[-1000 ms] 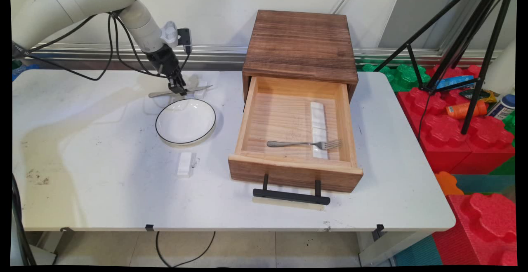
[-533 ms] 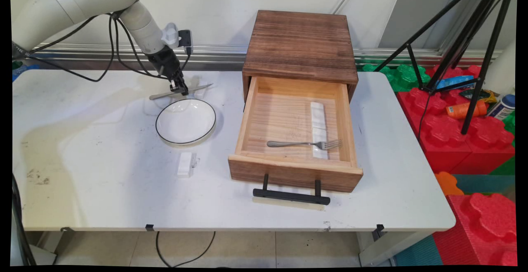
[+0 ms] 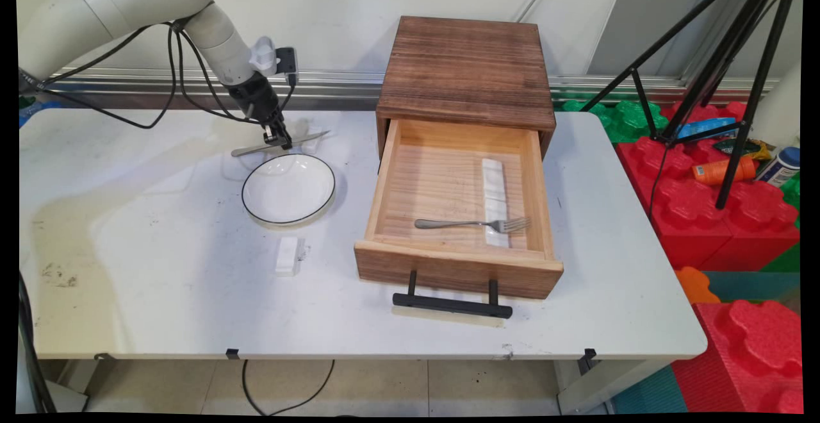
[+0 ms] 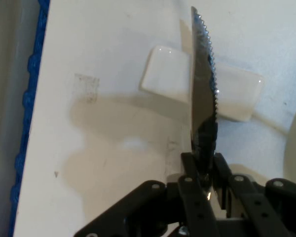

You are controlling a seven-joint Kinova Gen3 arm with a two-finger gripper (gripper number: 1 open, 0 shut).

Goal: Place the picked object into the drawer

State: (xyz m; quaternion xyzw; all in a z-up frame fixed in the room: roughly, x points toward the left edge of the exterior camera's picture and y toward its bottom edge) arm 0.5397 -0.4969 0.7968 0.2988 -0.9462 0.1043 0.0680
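Knife [image 3: 280,143] clamped at mid-length between closed gripper [image 3: 277,140] fingers, held just above white table [image 3: 160,269] behind the black-rimmed plate [image 3: 288,188]. Serrated blade [image 4: 203,94] lies over a small white rest [image 4: 167,74].

White table [image 3: 160,295]: scuffed top, set against a wall.
Plate [image 3: 288,188]: white, dark-rimmed, empty, left of centre.
White block [image 3: 289,255]: small, just near of the plate, apart from it.
Second white block [image 4: 167,74]: on the table just beyond the plate's far rim.
Wooden cabinet [image 3: 467,67]: dark top, far centre.
Drawer [image 3: 442,179]: pale wood, pulled out toward the near side; black bar handle [image 3: 452,305].
Fork [image 3: 474,223]: in the drawer's near part, tines right, resting on a long white strip [image 3: 493,182].
Black tripod [image 3: 737,58]: right of the table.
Red foam blocks [image 3: 724,218]: on the floor at right, bearing an orange bottle [image 3: 721,171].
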